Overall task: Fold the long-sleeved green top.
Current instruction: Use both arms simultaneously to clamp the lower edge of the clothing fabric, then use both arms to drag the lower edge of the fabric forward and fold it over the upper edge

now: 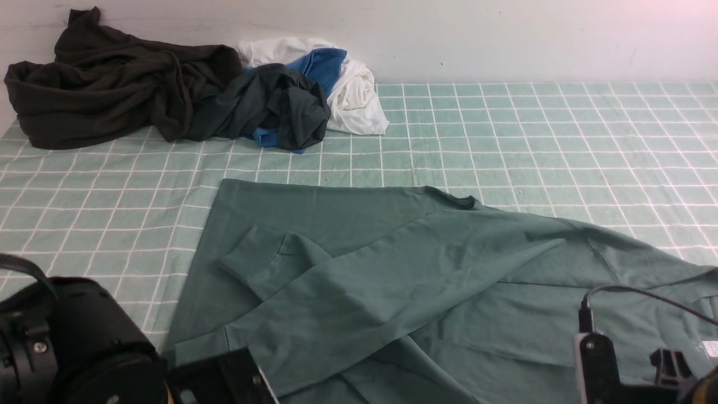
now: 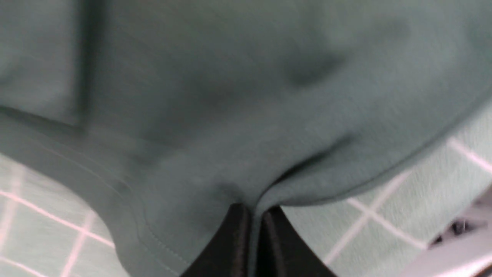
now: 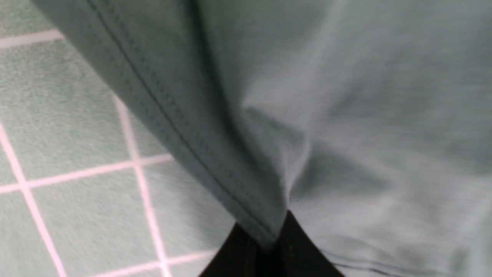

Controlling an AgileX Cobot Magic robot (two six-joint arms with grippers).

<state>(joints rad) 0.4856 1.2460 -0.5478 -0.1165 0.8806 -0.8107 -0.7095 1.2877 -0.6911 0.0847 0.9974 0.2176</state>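
Note:
The green long-sleeved top (image 1: pixel 392 280) lies spread on the near half of the table, with one sleeve folded across its body and a cuff (image 1: pixel 252 258) pointing left. In the left wrist view my left gripper (image 2: pixel 252 219) is shut on a fold of the top's hem (image 2: pixel 230 115), just above the checked cloth. My right gripper (image 3: pixel 265 240) is shut on a stitched edge of the top (image 3: pixel 346 115). In the front view only the arms' bodies show, the left arm (image 1: pixel 73 348) and the right arm (image 1: pixel 617 365), at the top's near corners.
A blackish-olive garment (image 1: pixel 112 84), a dark teal-grey garment (image 1: pixel 269 106) and a white and blue garment (image 1: pixel 348 84) lie heaped at the back left against the wall. The green checked tablecloth (image 1: pixel 533 129) covers the table.

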